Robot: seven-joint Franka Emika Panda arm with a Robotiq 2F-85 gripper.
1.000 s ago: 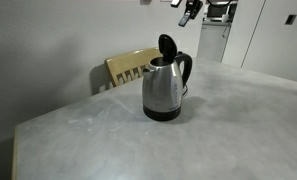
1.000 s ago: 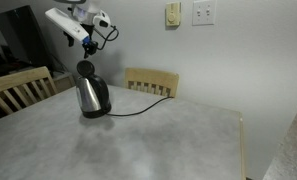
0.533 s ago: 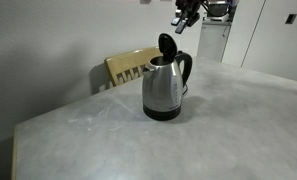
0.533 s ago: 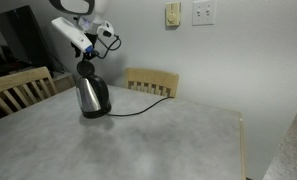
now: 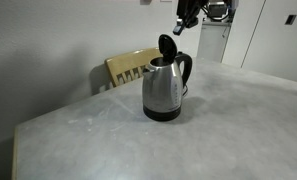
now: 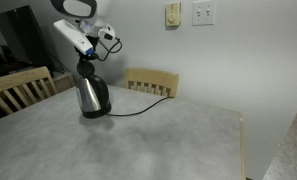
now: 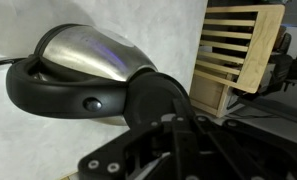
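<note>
Claw (image 6: 86, 59), pressed together and pinching nothing, hangs just above the raised lid (image 6: 85, 69) of the kettle (image 6: 93, 95), which stands on the table (image 6: 178, 140) near a chair (image 5: 123, 68). Within the last second you lowered it and shut its spread fingers; the lid remains up and the kettle unmoved.

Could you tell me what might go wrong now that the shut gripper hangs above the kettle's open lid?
1. The gripper is shut close above the upright lid; an off-centre push may slip off it or snap it down hard.
2. The kettle stands loose on the table; a sideways shove could tip or slide it.
3. Its cord trails across the table and could snag.
</note>
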